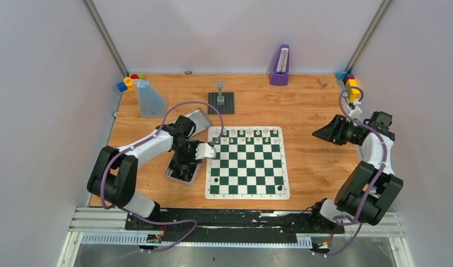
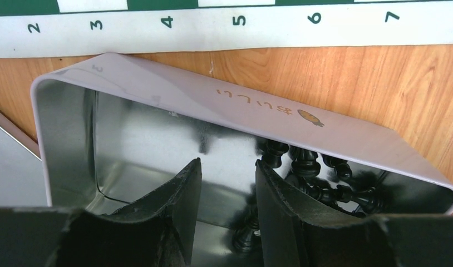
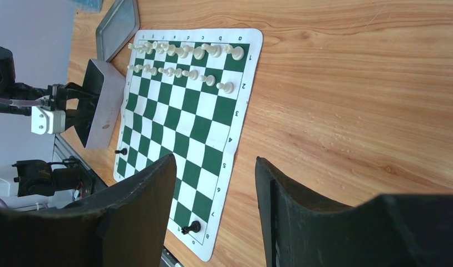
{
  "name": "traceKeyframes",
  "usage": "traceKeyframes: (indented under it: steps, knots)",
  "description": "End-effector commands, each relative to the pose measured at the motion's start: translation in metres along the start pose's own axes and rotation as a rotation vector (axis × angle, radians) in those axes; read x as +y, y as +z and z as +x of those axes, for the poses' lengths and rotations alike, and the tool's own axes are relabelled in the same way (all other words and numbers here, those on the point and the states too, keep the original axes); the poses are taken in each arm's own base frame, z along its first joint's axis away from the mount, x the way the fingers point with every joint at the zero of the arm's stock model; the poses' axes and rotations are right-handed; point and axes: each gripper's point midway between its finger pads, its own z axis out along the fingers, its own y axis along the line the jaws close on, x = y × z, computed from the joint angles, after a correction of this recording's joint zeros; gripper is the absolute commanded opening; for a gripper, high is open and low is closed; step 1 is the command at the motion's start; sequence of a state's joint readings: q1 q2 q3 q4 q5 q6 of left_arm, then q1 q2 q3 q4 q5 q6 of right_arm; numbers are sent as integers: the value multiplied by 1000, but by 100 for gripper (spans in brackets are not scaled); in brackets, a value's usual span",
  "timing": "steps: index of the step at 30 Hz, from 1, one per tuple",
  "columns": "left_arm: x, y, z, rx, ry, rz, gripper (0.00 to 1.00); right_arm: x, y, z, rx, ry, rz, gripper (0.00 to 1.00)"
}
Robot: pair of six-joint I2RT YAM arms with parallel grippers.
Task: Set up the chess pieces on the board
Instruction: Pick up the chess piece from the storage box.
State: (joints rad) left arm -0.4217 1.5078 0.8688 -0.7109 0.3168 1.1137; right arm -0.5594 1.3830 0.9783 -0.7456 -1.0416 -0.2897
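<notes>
Now the left fingers [image 2: 177,203] stand apart at the open tin [image 2: 257,111] near black pieces [image 2: 305,161]; the right fingers [image 3: 143,200], also apart, hold nothing.

Whole table [image 1: 313,111] from overhead; left wrist close on the tin [image 2: 241,105], right wrist afar; board [image 1: 247,162] in all

Black-jointed white arms [image 1: 149,146], looping purple cables [image 1: 182,104] (thin), black pincer fingers [image 2: 168,217]

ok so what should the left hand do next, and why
Probably nudge the left hand toward the black pieces heaped at one end of the tin and close on one: its jaws stand open and empty, and only two black pieces sit on the board.
</notes>
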Motion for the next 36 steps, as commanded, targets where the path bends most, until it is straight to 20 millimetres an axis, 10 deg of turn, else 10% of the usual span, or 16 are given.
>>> traceKeyframes:
  steps: [1,36]
  knots:
    - [3,1,-3,-25,58,-2,48,6,0,-6,-12,-37,-37,55]
    - [-17,1,-1,-42,74,47,48,3,4,0,15,2,-61,55]
